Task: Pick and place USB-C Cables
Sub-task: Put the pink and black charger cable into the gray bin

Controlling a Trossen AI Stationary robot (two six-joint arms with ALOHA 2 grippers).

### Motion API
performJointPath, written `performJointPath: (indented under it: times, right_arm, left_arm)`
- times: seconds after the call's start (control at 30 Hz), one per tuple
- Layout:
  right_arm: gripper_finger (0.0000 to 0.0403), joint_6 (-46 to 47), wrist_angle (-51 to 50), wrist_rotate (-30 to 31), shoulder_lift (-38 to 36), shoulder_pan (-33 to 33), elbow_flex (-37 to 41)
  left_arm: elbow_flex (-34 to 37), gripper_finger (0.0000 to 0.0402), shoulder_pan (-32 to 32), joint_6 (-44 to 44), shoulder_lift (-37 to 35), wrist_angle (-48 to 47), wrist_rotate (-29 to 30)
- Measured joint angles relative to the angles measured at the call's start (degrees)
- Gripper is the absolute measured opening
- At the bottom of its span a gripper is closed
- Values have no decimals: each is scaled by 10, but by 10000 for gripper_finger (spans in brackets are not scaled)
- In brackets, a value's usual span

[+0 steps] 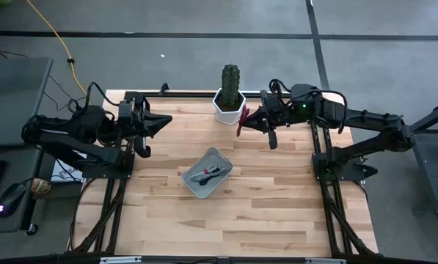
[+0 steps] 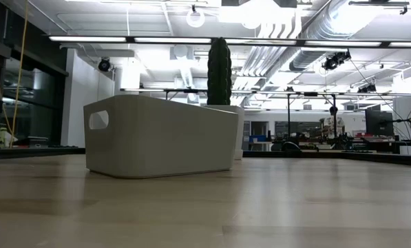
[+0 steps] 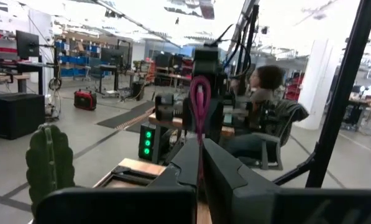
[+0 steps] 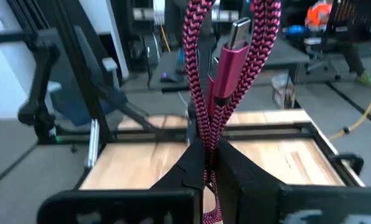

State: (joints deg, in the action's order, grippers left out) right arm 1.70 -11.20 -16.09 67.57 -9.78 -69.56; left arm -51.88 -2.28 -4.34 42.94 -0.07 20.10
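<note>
Right jaws: clenched on the dark red cable (image 4: pixel 205 93), which stands up out of the pinch in a braided loop with its metal plug at the top.
Right gripper (image 1: pixel 252 120): raised over the far side of the table (image 1: pixel 277 205), just right of the cactus pot (image 1: pixel 229 108), well beyond the tray (image 1: pixel 190 184) and to its right.
Dark red cable, seen from above: a short reddish strand (image 1: pixel 241 122) at the gripper tip, beside the pot.
Same cable from the left wrist: a pink-red loop (image 3: pixel 199 99) showing past the left fingers, held by the other arm.
Left jaws: pressed together with nothing between them, the 2 fingers (image 3: pixel 179 168) meeting at a line.
Left gripper (image 1: pixel 166 119): raised over the far left part of the table, left of the cactus pot and beyond the tray, pointing toward the right gripper.
Tray: pale grey, near the middle of the table, turned at an angle, on the near side of the pot.
Cables in the tray: thin short bundles (image 1: pixel 208 174) lie inside, dark and light strands with a bit of red; how many cannot be told.
Low view: the tray's wall (image 2: pixel 157 134) with a handle slot, the cactus (image 2: pixel 219 70) rising behind it.
Room: a seated person (image 3: pixel 266 99) beyond the table in the left wrist view.
</note>
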Motion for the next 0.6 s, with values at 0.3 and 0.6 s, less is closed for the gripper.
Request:
performJointPath:
  times: [0.3, 0.6]
  right_arm:
    - [4, 20, 91, -6, 0, 0, 0]
    - [4, 24, 107, -7, 0, 1, 0]
  left_arm:
    - [0, 0, 0, 0, 0, -14, 0]
    - [0, 0, 0, 0, 0, -14, 0]
